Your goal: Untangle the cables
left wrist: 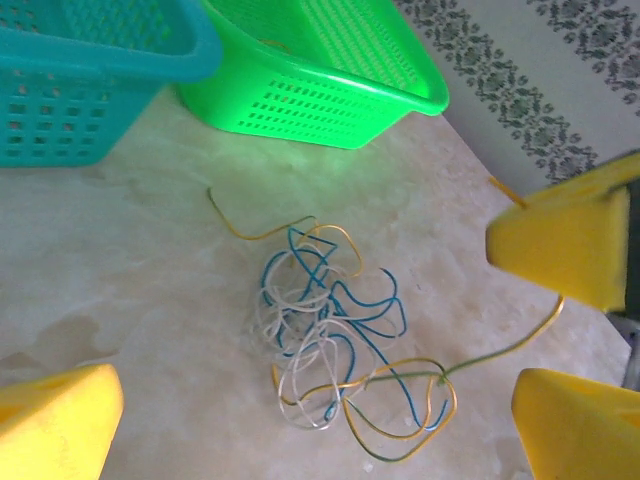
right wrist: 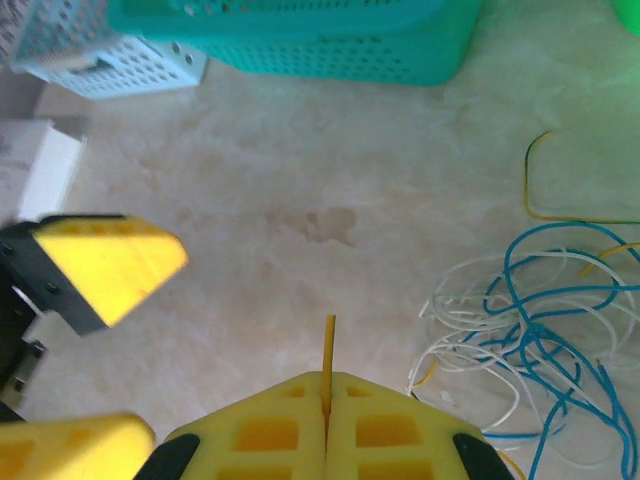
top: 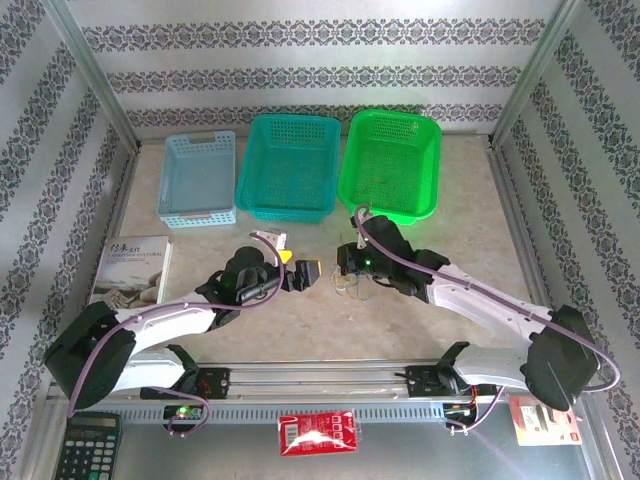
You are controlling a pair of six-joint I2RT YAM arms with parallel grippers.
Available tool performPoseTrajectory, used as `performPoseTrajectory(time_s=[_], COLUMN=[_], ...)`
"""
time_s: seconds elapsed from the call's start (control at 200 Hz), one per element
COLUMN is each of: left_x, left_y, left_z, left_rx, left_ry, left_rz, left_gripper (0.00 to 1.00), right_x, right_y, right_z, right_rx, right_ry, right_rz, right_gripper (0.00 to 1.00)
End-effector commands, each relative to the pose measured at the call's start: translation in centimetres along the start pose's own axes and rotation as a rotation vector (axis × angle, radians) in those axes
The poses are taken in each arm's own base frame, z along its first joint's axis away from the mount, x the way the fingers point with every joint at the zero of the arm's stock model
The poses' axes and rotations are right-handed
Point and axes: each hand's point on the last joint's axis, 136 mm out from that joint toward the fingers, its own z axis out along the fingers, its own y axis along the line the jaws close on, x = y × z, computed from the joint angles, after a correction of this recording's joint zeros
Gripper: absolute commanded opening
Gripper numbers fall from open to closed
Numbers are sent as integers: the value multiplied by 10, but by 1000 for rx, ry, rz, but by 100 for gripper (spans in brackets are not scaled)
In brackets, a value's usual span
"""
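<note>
Your left gripper [top: 296,266]: jaws spread wide and released, holding nothing. From its wrist camera the two yellow jaws sit in the bottom corners. The cables [left wrist: 322,340] lie on the surface [left wrist: 120,260] between and just ahead of them, a loose knot of blue, white and yellow-orange strands that touches neither jaw.

Your right gripper [right wrist: 327,390]: jaws clenched on one yellow-orange strand [right wrist: 328,350], its short end poking up out of the seam between them. Seen from the left wrist, that strand leaves the right gripper at the right edge and runs in a shallow curve back into the knot, where it joins the lower loops. From the right wrist, the rest of the tangle lies on the surface to the right of the clenched jaws, near but apart from them. The left gripper's open jaws sit at the left side of that view.

From above, your two grippers face each other near mid-surface, close together. The green basket [top: 390,165] and teal basket [top: 290,165] stand beyond them. The cables show only faintly here, just below the right gripper.
</note>
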Motion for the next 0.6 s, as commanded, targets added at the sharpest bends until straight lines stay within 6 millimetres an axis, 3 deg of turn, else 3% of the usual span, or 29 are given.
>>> performPoseTrajectory(time_s=[0.0,0.19,0.6], left_x=[-14,-12,-13], left_y=[-24,-38,-64], left_z=[4,19,50], left_rx=[114,193,310], left_ry=[-29,12,29], left_rz=[39,43,51], left_gripper=[100,99,88], right_x=[-15,-27,-33], right_y=[15,14,14], right_z=[-8,-12,-13], right_rx=[-94,-131,-156], right_ry=[-56,-108,-129], right_rz=[64,134,184], right_gripper=[0,0,0])
